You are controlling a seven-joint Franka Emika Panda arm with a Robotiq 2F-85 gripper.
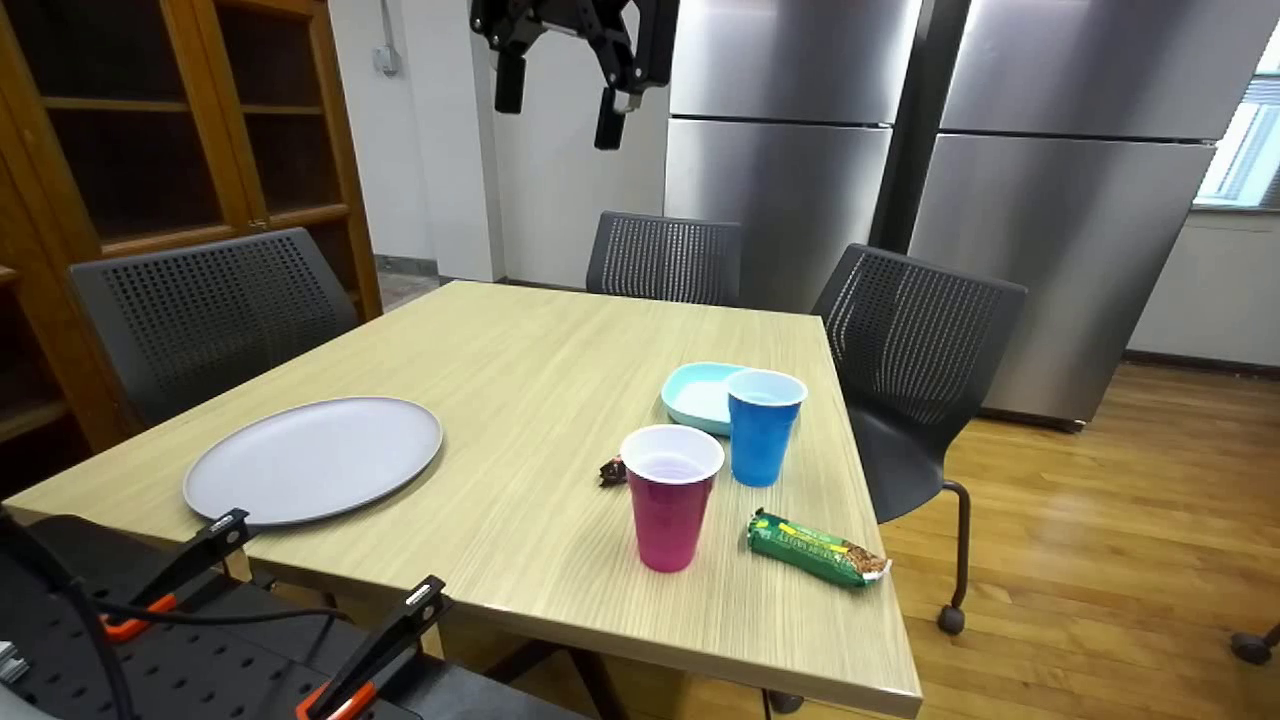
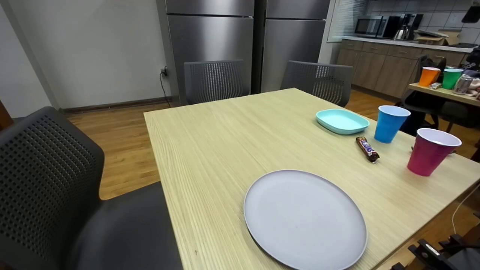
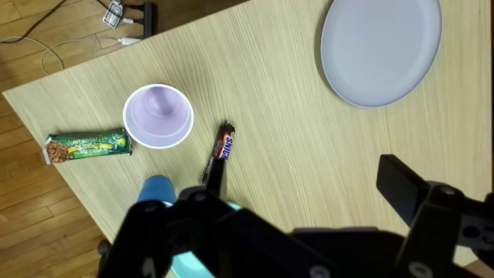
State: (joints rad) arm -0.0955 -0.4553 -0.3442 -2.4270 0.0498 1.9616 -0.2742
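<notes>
My gripper (image 1: pixel 556 118) hangs high above the table with its jaws wide apart and nothing between them. In the wrist view, one finger (image 3: pixel 217 175) overlaps the brown Snickers bar (image 3: pixel 224 141) lying far below. Left of that bar stands a magenta cup (image 3: pixel 158 116), white inside, upright. A green granola bar (image 3: pixel 88 146) lies beside the cup. The blue cup (image 2: pixel 389 125) stands upright near the turquoise dish (image 2: pixel 342 120); the gripper partly covers both in the wrist view. A round grey plate (image 2: pixel 305 221) rests on the table apart from the other things.
The wooden table (image 1: pixel 520 380) has dark chairs (image 1: pixel 920 370) around it. Orange-and-black clamps (image 1: pixel 375 650) stick up by the near edge. Steel refrigerators (image 1: pixel 780 200) and a wooden cabinet (image 1: pixel 230 120) stand behind. Cables and a power strip (image 3: pixel 148 19) lie below the table edge.
</notes>
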